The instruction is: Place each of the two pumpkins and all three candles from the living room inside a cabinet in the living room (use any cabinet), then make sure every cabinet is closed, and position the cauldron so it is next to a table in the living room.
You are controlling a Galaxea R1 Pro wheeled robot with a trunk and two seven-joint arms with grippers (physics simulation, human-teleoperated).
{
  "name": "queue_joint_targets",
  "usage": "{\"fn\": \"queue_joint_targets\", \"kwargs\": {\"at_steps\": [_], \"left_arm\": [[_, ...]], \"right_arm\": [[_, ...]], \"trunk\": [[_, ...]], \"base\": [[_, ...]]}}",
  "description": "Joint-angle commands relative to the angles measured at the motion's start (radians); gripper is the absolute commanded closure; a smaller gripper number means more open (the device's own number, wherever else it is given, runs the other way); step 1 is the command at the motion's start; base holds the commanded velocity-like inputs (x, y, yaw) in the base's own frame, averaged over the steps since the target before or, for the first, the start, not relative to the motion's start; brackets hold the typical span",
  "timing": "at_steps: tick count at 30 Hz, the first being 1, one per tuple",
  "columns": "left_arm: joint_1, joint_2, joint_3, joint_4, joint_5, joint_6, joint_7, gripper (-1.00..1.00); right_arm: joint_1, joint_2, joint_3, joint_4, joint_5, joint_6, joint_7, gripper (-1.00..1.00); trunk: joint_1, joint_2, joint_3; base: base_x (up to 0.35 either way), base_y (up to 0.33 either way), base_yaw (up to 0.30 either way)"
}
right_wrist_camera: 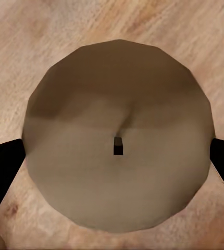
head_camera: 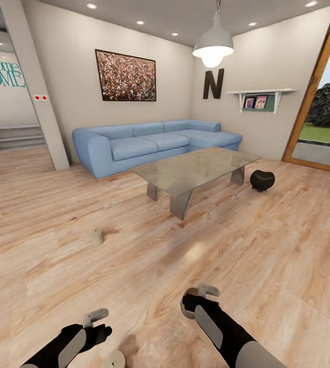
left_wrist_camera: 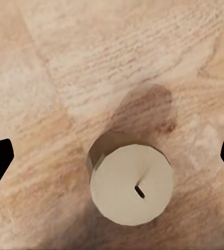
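- Room bright, even; pendant lamp (head_camera: pixel 213 47) and ceiling spots lit.
- Soft shadow behind candle (left_wrist_camera: pixel 131 184) on floor (left_wrist_camera: pixel 112 62).
- Wrist views soft, blurred.

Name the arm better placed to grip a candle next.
Left. The right claw already holds the brown candle, fingers at both its sides; the left claw hangs open above the pale candle.

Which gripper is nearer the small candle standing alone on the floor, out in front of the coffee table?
Left. The left gripper is almost straight behind that candle, on the robot's side. The right gripper is further off to the right and has another candle between its fingers.
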Motion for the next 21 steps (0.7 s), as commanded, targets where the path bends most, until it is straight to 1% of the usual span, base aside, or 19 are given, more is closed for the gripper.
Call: {"fn": "queue_joint_targets", "kwargs": {"at_steps": [1,8,16,21], "left_arm": [[0.0,0.002,-0.008,-0.003,0.011,0.003,0.009,-1.0],[0.0,0.002,-0.008,-0.002,0.011,0.003,0.009,-1.0],[0.0,-0.001,-0.008,-0.002,0.005,0.001,0.009,-1.0],[0.0,-0.001,-0.011,-0.002,0.003,-0.021,0.009,-1.0]], "right_arm": [[-0.001,-0.001,0.005,-0.002,-0.006,0.003,-0.008,1.0],[-0.001,-0.001,0.005,-0.002,-0.006,0.003,-0.008,1.0],[-0.001,-0.001,0.005,-0.002,-0.006,0.003,-0.007,1.0],[-0.001,-0.001,0.005,-0.002,-0.006,0.003,-0.005,1.0]], "trunk": [[-0.001,0.0,-0.001],[-0.001,0.0,-0.001],[-0.001,0.0,-0.001],[-0.001,0.0,-0.001]], "base": [[-0.106,-0.121,0.0],[-0.101,-0.081,0.0],[-0.011,-0.008,0.0],[0.0,0.0,0.0]]}}
